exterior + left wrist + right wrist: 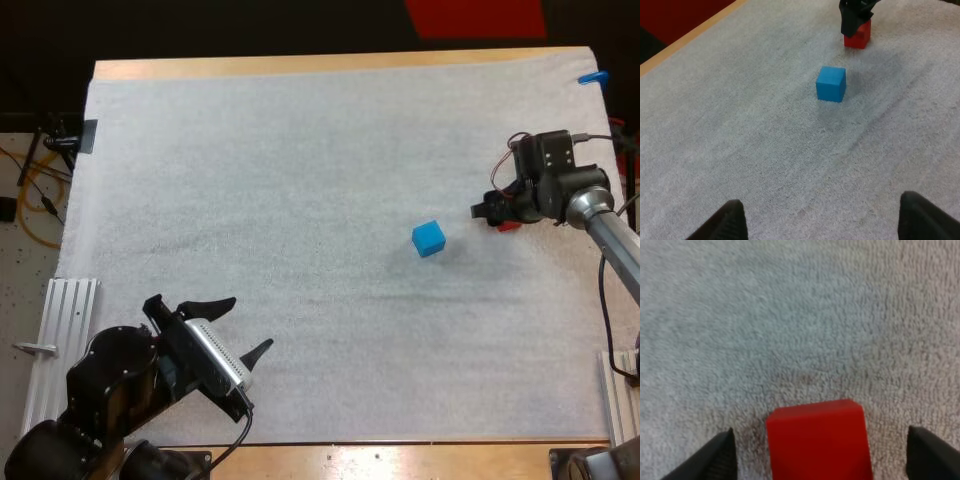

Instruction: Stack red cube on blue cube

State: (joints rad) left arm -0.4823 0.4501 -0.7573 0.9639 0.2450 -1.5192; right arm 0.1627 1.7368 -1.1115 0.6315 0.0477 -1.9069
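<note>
Right wrist view: fingers (pixel 715 460) astride cube (pixel 817 440)

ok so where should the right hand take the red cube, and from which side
By its two opposite side faces, coming straight down from above. The red cube sits flat on the mat, between the open fingers of the right hand, which stand clear on either side of it. The blue cube lies apart, so nothing blocks the fingers.

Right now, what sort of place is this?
Probably a robot lab bench: a wooden table with a white mat, a red cube and a blue cube set out, my right claw open around the red one.
</note>
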